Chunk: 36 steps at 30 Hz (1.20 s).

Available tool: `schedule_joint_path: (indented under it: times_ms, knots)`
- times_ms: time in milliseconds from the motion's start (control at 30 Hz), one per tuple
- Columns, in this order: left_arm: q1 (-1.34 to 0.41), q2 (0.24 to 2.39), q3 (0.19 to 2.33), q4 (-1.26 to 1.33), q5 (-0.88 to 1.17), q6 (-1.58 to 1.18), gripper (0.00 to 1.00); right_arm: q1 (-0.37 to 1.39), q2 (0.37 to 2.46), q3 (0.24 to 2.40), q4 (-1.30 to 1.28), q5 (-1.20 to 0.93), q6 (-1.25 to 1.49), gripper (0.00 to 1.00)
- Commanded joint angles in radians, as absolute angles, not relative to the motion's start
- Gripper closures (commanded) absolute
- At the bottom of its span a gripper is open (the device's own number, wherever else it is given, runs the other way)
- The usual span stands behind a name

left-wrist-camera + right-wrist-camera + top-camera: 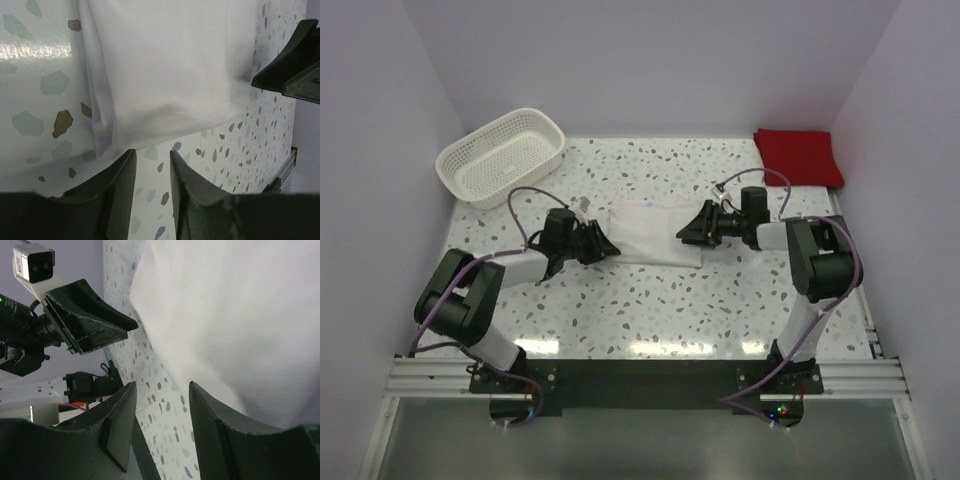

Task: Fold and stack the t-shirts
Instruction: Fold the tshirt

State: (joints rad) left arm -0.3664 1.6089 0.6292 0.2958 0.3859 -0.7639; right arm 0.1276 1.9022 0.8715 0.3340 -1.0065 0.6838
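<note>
Left gripper (604, 243) and right gripper (686, 233) both sat parted, empty, at either end of the floppy white t-shirt (645, 232) mid-bench, so I'd pinch its folded edges.

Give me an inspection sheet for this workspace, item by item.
Surface: speckled table, glare near the front edge.
Job's things: white t-shirt folded at centre; red t-shirt folded in the far right corner, not stacked.
Clutter: white basket, far left, nothing seen inside.
Grippers: left gripper and right gripper both open, holding nothing, at opposite ends of the white t-shirt.
Cables: purple cables looped along both arms.
Surroundings: plain lilac walls on three sides.
</note>
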Motion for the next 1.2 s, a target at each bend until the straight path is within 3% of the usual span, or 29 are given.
schedule_joint_path:
  times_ms: [0, 200, 333, 467, 633, 867, 1033, 1100, 1167]
  knots:
    - [-0.357, 1.444, 0.64, 0.223, 0.356, -0.727, 0.59, 0.239, 1.787, 0.914, 0.37, -0.983, 0.725, 0.49]
    - [-0.356, 1.269, 0.646, 0.085, 0.27, -0.674, 0.44, 0.443, 1.844, 0.959, 0.616, -0.881, 0.946, 0.46]
    - [-0.354, 1.204, 0.646, 0.023, 0.227, -0.634, 0.31, 0.514, 2.012, 1.023, 0.661, -0.795, 0.989, 0.46]
    - [-0.354, 1.172, 0.643, -0.035, 0.193, -0.601, 0.28, 0.537, 2.161, 1.008, 0.78, -0.732, 1.064, 0.46]
    - [-0.354, 1.177, 0.64, -0.041, 0.202, -0.581, 0.29, 0.537, 2.217, 1.003, 0.802, -0.75, 1.086, 0.48]
    - [-0.356, 1.279, 0.678, 0.049, 0.264, -0.615, 0.32, 0.525, 2.027, 1.138, 0.492, -0.788, 0.936, 0.46]
    - [-0.359, 1.405, 0.742, 0.15, 0.32, -0.667, 0.46, 0.453, 1.976, 1.235, 0.333, -0.766, 0.833, 0.46]
    - [-0.365, 1.48, 0.779, 0.176, 0.342, -0.683, 0.58, 0.404, 1.993, 1.246, 0.34, -0.776, 0.837, 0.46]
    - [-0.374, 1.56, 0.817, 0.199, 0.364, -0.692, 0.62, 0.364, 2.032, 1.261, 0.379, -0.791, 0.861, 0.46]
